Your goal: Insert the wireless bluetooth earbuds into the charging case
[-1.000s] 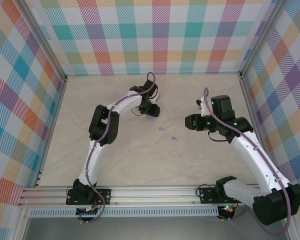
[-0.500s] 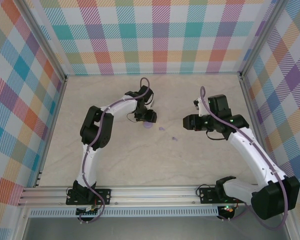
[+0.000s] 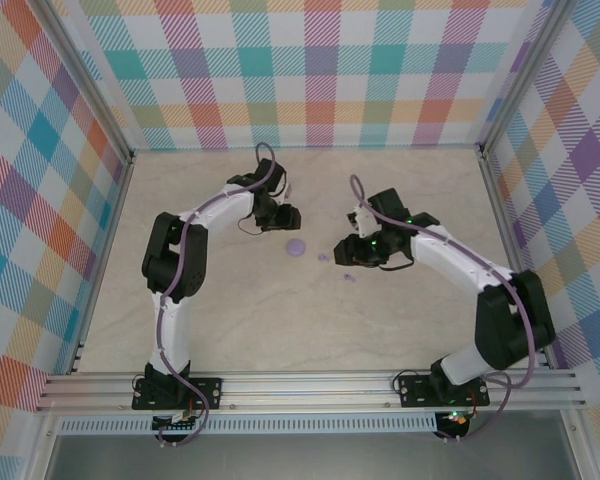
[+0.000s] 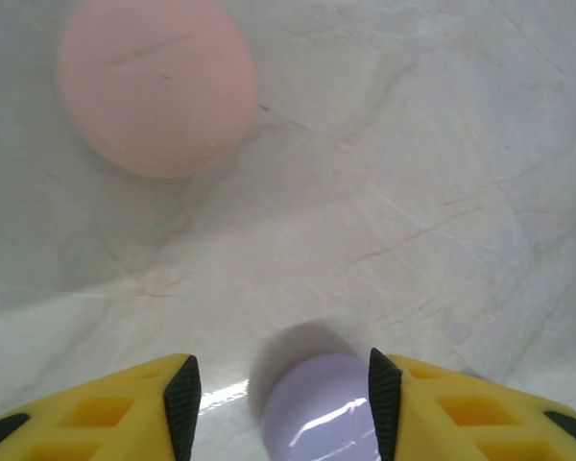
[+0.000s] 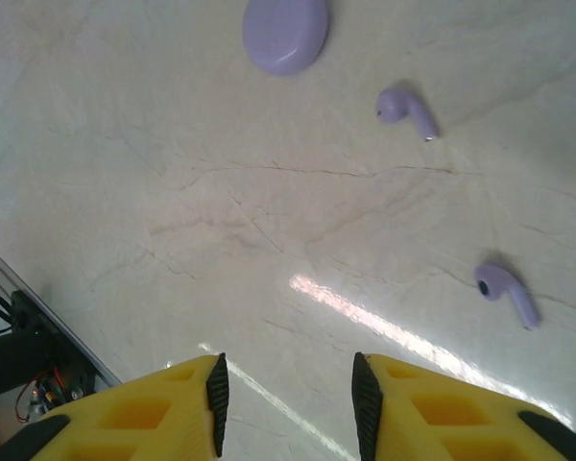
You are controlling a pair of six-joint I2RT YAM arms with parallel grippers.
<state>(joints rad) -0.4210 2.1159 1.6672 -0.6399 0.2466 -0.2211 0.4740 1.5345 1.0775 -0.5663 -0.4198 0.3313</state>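
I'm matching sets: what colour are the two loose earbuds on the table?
Both earbuds are lilac purple, clearest in the right wrist view.

We can read no text, label, brand, number or sign anywhere. The lilac earbuds (image 5: 407,111), the lilac case (image 5: 286,35) and the pink case (image 4: 157,86) show us only plain surfaces.

Smooth plastic earbuds (image 5: 408,110), glossy marbled tabletop (image 5: 154,192)
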